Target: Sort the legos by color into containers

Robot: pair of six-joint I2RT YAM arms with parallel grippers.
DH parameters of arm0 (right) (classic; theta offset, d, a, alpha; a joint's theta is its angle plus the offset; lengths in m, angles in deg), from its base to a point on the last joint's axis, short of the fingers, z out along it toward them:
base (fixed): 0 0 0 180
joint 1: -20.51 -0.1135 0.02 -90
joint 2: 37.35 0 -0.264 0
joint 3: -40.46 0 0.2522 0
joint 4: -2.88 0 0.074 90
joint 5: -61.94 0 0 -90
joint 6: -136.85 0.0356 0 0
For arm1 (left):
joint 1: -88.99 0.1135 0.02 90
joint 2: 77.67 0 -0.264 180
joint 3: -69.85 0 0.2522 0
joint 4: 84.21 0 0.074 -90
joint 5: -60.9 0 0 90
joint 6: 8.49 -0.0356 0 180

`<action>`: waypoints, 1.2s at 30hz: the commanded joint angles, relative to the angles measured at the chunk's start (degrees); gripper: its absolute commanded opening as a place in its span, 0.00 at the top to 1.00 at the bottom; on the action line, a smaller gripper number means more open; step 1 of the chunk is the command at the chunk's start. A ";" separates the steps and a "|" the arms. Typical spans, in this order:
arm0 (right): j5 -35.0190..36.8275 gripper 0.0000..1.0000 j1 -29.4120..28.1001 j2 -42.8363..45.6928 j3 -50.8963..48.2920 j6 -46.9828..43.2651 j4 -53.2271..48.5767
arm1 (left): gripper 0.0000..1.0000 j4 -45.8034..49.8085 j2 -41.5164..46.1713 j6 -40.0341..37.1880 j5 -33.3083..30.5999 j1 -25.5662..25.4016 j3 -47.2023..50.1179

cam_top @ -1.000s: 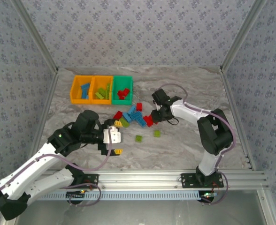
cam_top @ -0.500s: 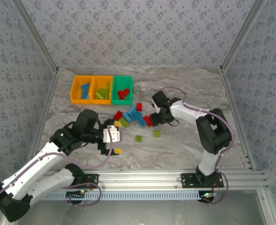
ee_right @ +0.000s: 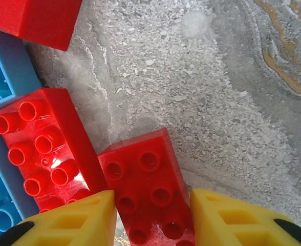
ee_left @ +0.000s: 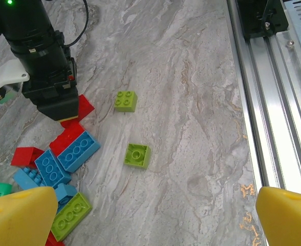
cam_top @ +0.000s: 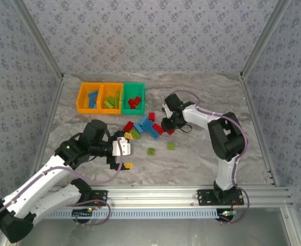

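Observation:
A loose pile of red, blue and lime legos (cam_top: pixel 143 125) lies mid-table. My right gripper (ee_right: pixel 153 220) is down at the pile's right edge, its yellow fingers standing part open around a red lego (ee_right: pixel 148 189) that still rests on the table. Another red brick (ee_right: pixel 43 143) lies beside it on a blue one (ee_right: pixel 2 77). My left gripper (ee_left: pixel 155 220) hovers wide open over bare table, with nothing between its fingers. Two small lime legos (ee_left: pixel 126 100) (ee_left: pixel 137 155) lie apart from the pile. The containers stand at the back left: two orange bins (cam_top: pixel 79 102) and a green bin (cam_top: pixel 133 85), with bricks inside.
The right arm's black wrist (ee_left: pixel 43 66) stands over the pile as seen in the left wrist view. An aluminium rail (ee_left: pixel 273 102) runs along the table's near edge. Patterned walls enclose the table on three sides.
The right gripper has shifted left into the pile's edge and narrowed its jaws around the red lego. The left arm has stayed still and open.

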 commanded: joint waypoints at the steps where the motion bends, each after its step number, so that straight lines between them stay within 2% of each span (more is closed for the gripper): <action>1: 2.36 0.57 0.36 2.53 -5.47 0.92 -3.20 | 0.01 -1.16 0.26 -0.61 2.47 0.39 -0.07; 4: 1.11 0.54 0.27 5.16 -8.05 0.93 -2.71 | 0.01 -1.37 0.27 -0.63 2.90 0.55 0.00; 7: -0.23 0.42 0.13 4.97 -8.52 0.72 -2.25 | 0.01 -1.42 0.10 -0.54 3.16 0.82 -0.01; 10: -0.75 0.38 0.06 3.04 -7.27 0.85 -1.88 | 0.01 -1.74 0.22 -0.44 3.31 0.87 0.05; 13: 0.00 0.46 -0.01 1.25 -5.64 1.58 -1.44 | 0.01 -1.83 0.30 -0.41 2.94 0.93 0.41; 16: 3.14 0.61 -0.32 1.46 -5.22 2.91 -1.32 | 0.01 -2.05 0.36 -0.55 3.00 1.00 0.64; 19: 3.28 0.76 -0.34 5.69 -6.54 4.38 -0.63 | 0.01 -2.31 0.95 -1.38 4.81 0.97 1.00; 23: 0.80 0.78 -1.52 15.59 -7.80 7.01 1.43 | 0.01 -4.52 2.16 -0.69 5.82 1.29 1.89; 26: 0.99 0.78 -5.19 21.09 -6.08 9.77 5.33 | 0.01 -9.81 1.99 7.31 0.46 2.39 2.29; 28: 1.69 0.76 -8.16 21.16 -3.97 11.39 9.74 | 0.01 -12.88 1.46 12.98 -2.99 4.23 1.86; 31: 4.86 0.76 -11.33 16.07 3.74 11.91 14.18 | 0.01 -17.08 1.28 21.01 -6.92 8.33 1.38; 33: 7.89 0.77 -12.26 9.70 10.66 11.56 14.40 | 0.01 -19.58 0.78 26.19 -10.53 11.26 1.39; 36: 12.87 0.77 -12.47 -0.89 19.99 10.37 15.92 | 0.01 -21.22 0.11 29.12 -13.74 14.70 1.56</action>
